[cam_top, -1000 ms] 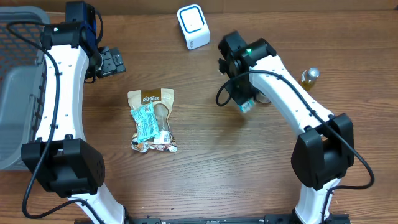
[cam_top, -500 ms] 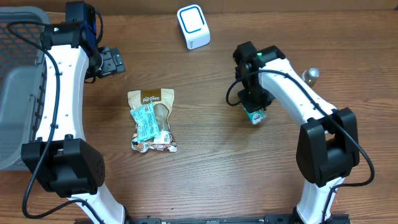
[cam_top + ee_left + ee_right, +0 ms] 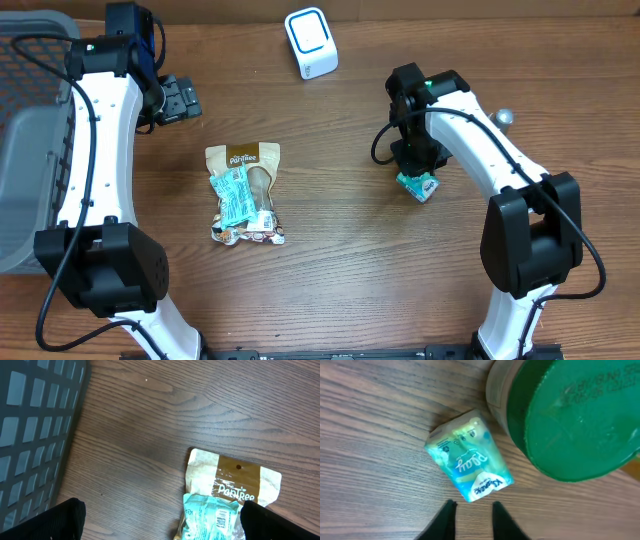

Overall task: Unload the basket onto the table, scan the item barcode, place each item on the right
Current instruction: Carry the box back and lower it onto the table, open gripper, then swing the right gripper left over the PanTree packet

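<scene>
Lying flat, centre of right wrist frame: teal packet (image 3: 468, 463), just beside green-lidded jar (image 3: 570, 415). Above it right gripper (image 3: 476, 521), fingers slightly parted, empty. Judgement: lift straight up, avoid nudging jar. Idle left gripper (image 3: 178, 100) spread wide, upper left overhead; scanner (image 3: 311, 42) top centre.

I see brown-and-cream foil snack pouch (image 3: 243, 160) flat on dark wood-grain table (image 3: 340, 290), w/ teal plastic packet (image 3: 233, 195) lying on top. Grey plastic mesh basket (image 3: 25, 150) well left of pouch; round green-lidded jar (image 3: 570, 415) & small silver-capped bottle (image 3: 503, 118) far right of it.
</scene>
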